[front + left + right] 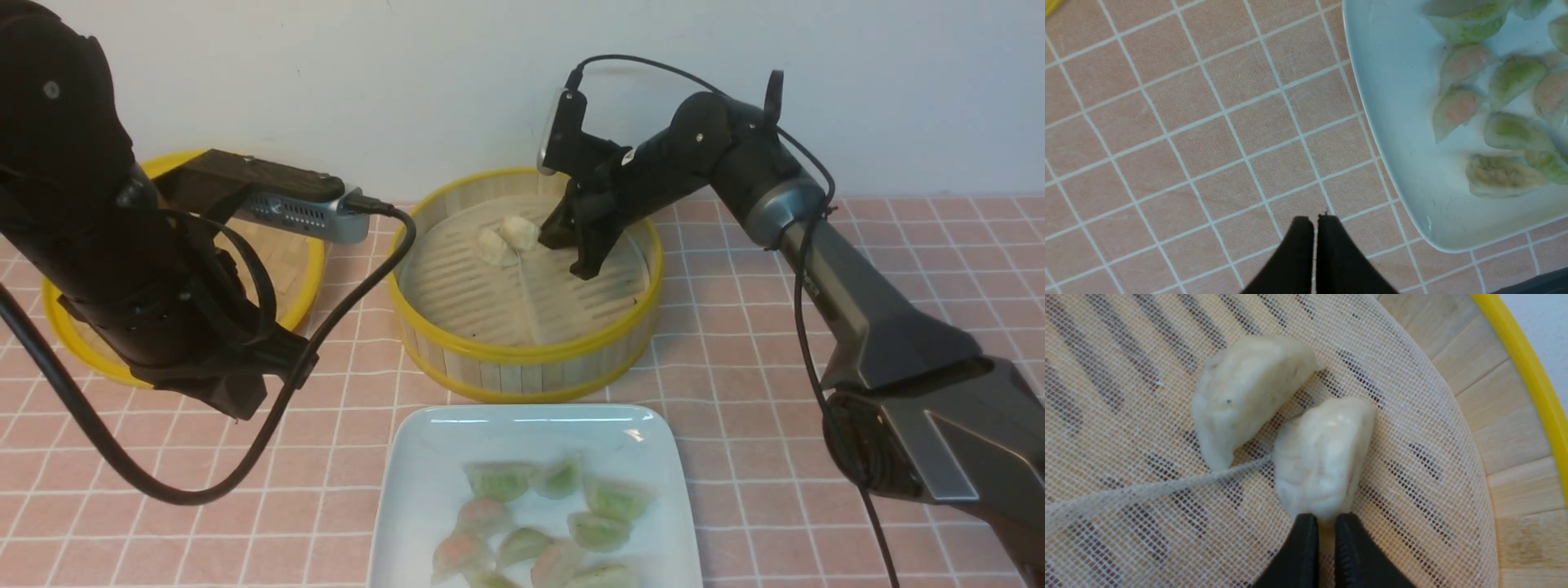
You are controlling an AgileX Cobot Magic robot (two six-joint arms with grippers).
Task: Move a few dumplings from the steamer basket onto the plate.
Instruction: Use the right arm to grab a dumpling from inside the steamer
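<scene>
Pink-tiled tabletop [735, 367]. Your right gripper [1323, 522] has its jaws nearly together at the tip of a pale crescent dumpling [1323, 457], 12 o'clock in the round bamboo steamer basket [522, 359]. Can't tell if it's gripped; a thin pinch could slip or tear the skin. Left gripper [1314, 220] jaws together.

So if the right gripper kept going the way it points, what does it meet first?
The nearer pale dumpling in the steamer basket: the right gripper has its tips right at that dumpling's end, jaws slightly apart. Whether they already touch it is unclear.
</scene>
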